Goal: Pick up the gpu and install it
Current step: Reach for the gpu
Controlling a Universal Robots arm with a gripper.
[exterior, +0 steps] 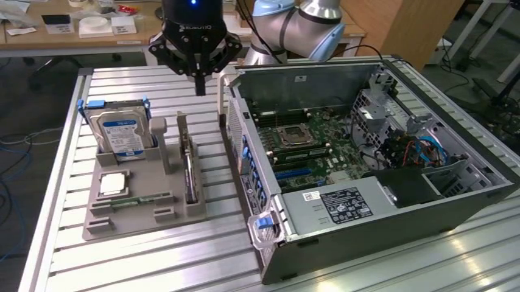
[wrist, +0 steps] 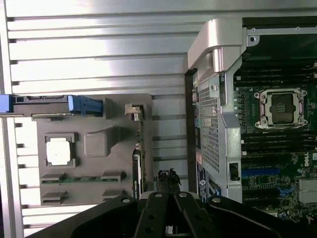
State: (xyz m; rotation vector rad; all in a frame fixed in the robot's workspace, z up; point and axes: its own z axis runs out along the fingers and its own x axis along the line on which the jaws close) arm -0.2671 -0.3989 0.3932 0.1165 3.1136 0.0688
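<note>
The gpu is a thin dark card with a silver bracket end. It stands on edge in a slot along the side of the grey holder tray that faces the computer case. From the wrist view I look down on the gpu edge-on. My gripper hangs above the slatted table behind the tray, between the tray and the case. Its black fingers are shut together with nothing between them. In the wrist view the gripper lies beside the gpu's end and does not touch it.
The open computer case lies at the exterior view's right, its motherboard exposed. The tray also holds a silver hard drive, a processor and a green memory stick. A desk with clutter stands behind the table.
</note>
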